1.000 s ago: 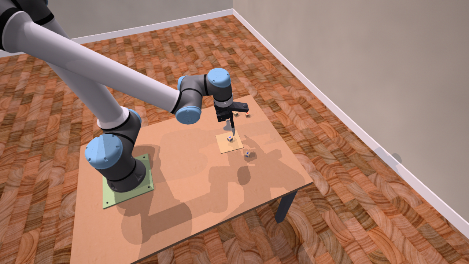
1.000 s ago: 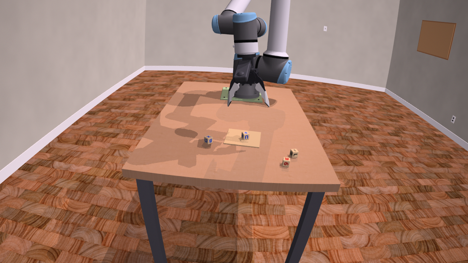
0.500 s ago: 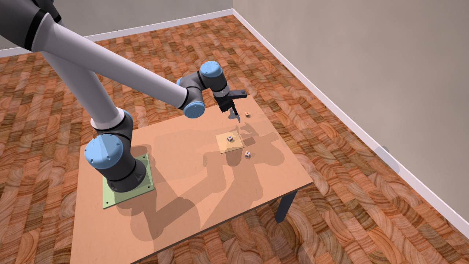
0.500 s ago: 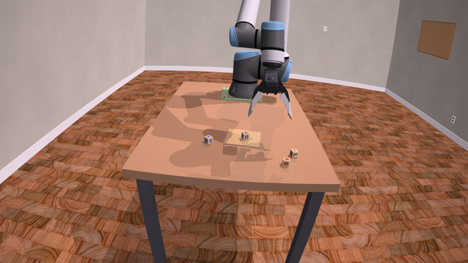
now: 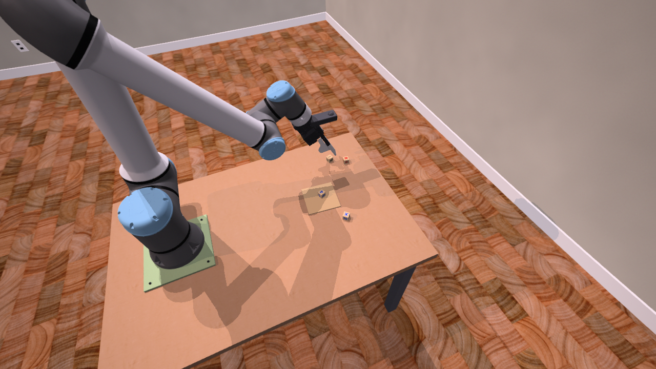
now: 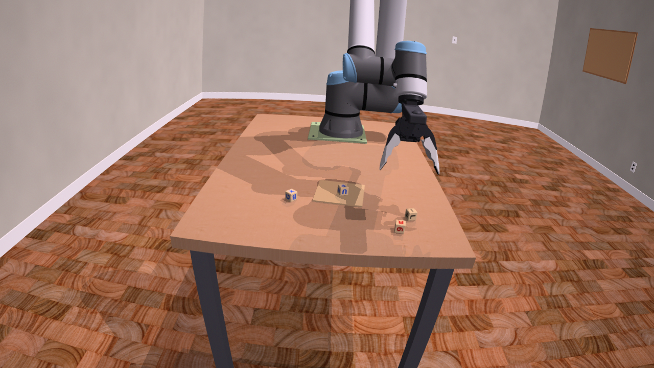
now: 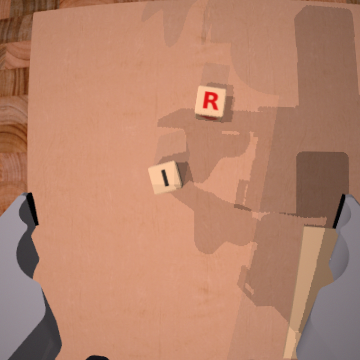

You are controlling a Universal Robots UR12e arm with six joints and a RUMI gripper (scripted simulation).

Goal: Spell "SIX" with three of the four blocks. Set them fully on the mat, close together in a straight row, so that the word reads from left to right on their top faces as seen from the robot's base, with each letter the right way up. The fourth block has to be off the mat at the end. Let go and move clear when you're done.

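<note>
Four small wooden letter blocks are on the table. A block with a black I on top (image 7: 165, 177) and a block with a red R on top (image 7: 212, 102) lie close together near the table's far right corner, off the mat; both also show in the top view, the I block (image 5: 329, 158) and the R block (image 5: 346, 159). A blue-lettered block (image 5: 322, 193) sits on the tan mat (image 5: 321, 200); its top letter is too small to read. A block with a blue X on top (image 5: 346, 215) lies off the mat, on the table beside it. My gripper (image 6: 409, 165) is open and empty, high above the I and R blocks.
The table's far edge and right edge run close to the I and R blocks. The robot's base stands on a green plate (image 5: 176, 257) at the other end of the table. A corner of the mat (image 7: 310, 280) shows at the lower right of the wrist view.
</note>
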